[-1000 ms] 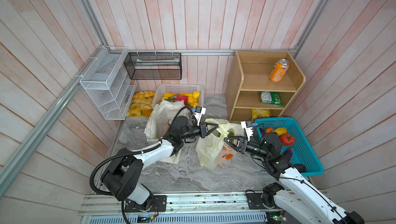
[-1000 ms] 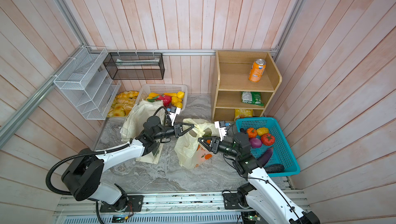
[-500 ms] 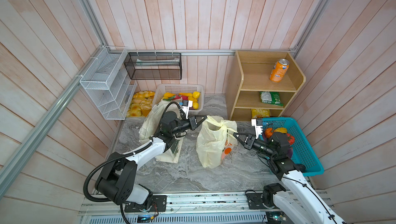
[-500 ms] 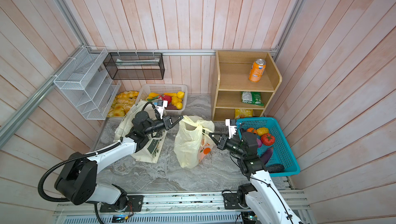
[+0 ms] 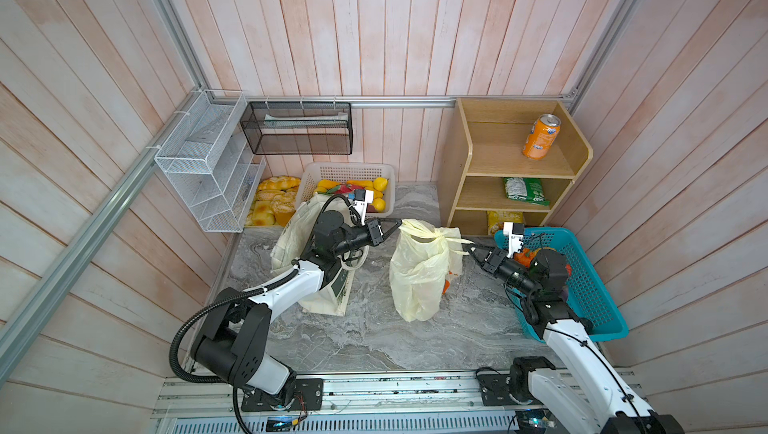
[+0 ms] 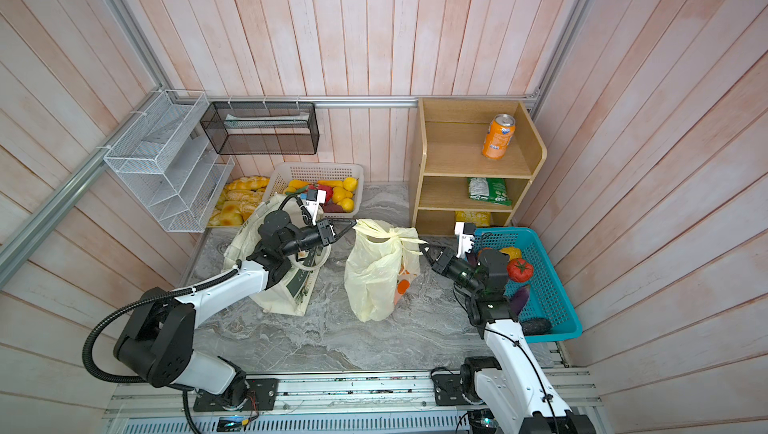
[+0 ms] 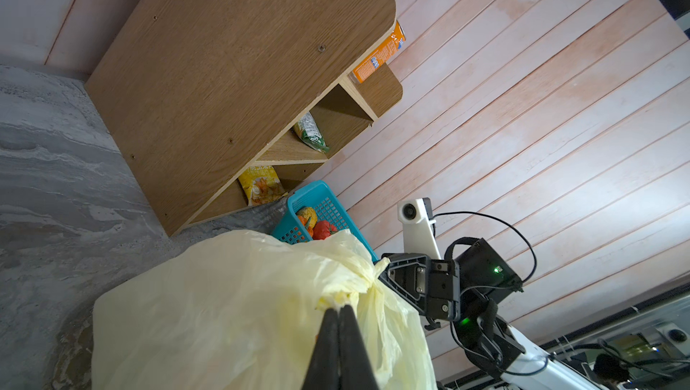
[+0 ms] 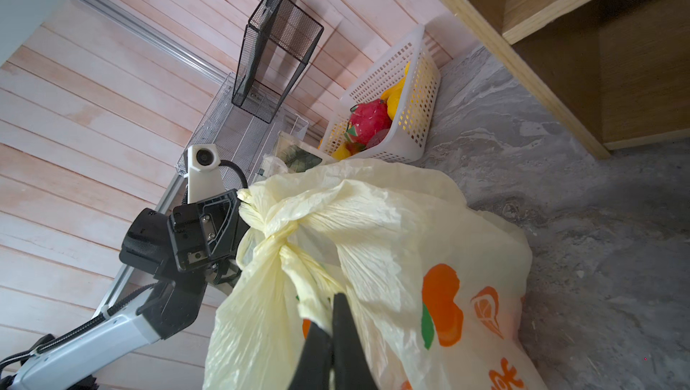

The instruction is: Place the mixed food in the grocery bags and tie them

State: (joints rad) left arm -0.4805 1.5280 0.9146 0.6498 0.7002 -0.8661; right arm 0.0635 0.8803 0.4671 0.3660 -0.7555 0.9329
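**While its handles are pinched from both sides, the plastic bag stands knotted**

Where the grey worktop runs between the two arms, the pale-yellow bag printed with oranges stands upright, its loop handles twisted into a knot at the top. The left pincer is closed on one handle end. The right pincer is closed on the other strip, and both wrist views show plastic caught between the fingers. The cream cloth tote slumps beneath the left arm. The bag's contents are hidden.
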